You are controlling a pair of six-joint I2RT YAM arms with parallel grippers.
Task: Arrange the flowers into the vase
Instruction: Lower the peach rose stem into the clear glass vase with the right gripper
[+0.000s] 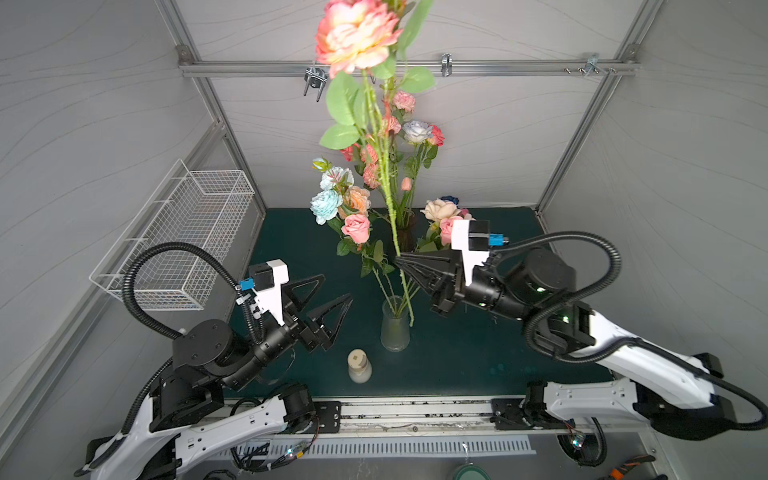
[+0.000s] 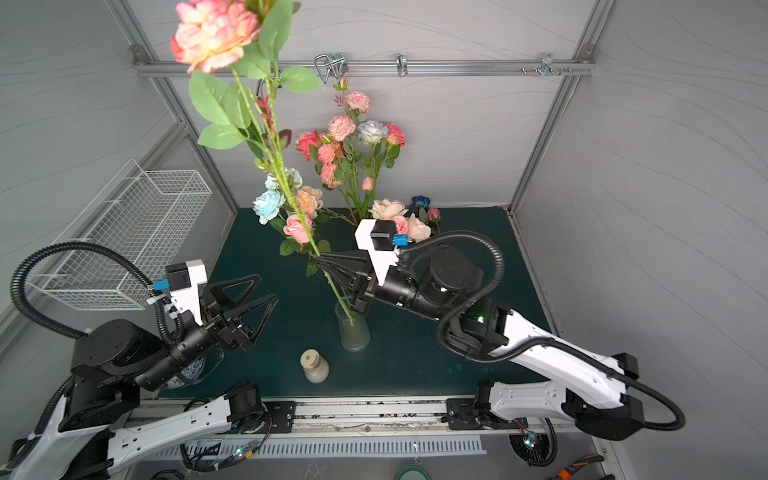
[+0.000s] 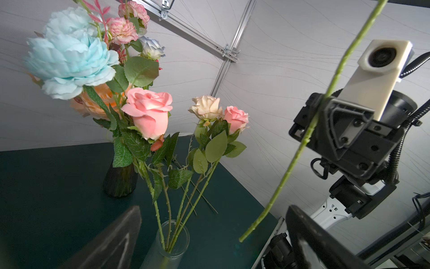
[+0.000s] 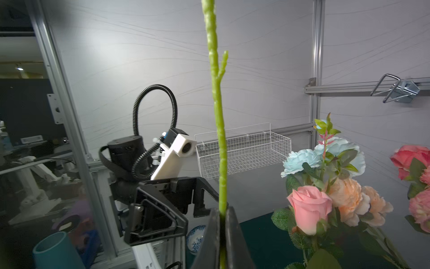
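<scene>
Glass vase (image 1: pixel 395 328) already holds a few roses (image 3: pixel 149 111), so I judge we're partway. My right gripper (image 1: pixel 399 259) is clamped on the stem of a big pink bloom (image 1: pixel 355 35), its cut end hanging just beside the rim, not yet inside. Left gripper (image 1: pixel 336 286) gapes wide, empty. A bunch sits in the dark vase (image 3: pixel 119 179), probably left to move.

A white wire basket (image 1: pixel 183 232) hangs on the left wall (image 1: pixel 83 124), beside the dark green table (image 1: pixel 478 365). A frosted bottle (image 1: pixel 359 368) with a pale cap stands upright near the table's front edge. Metal hooks (image 1: pixel 446 64) hang from the back rail (image 1: pixel 519 66). A blue-and-white dish (image 2: pixel 193 370) lies at the table's front left corner.
</scene>
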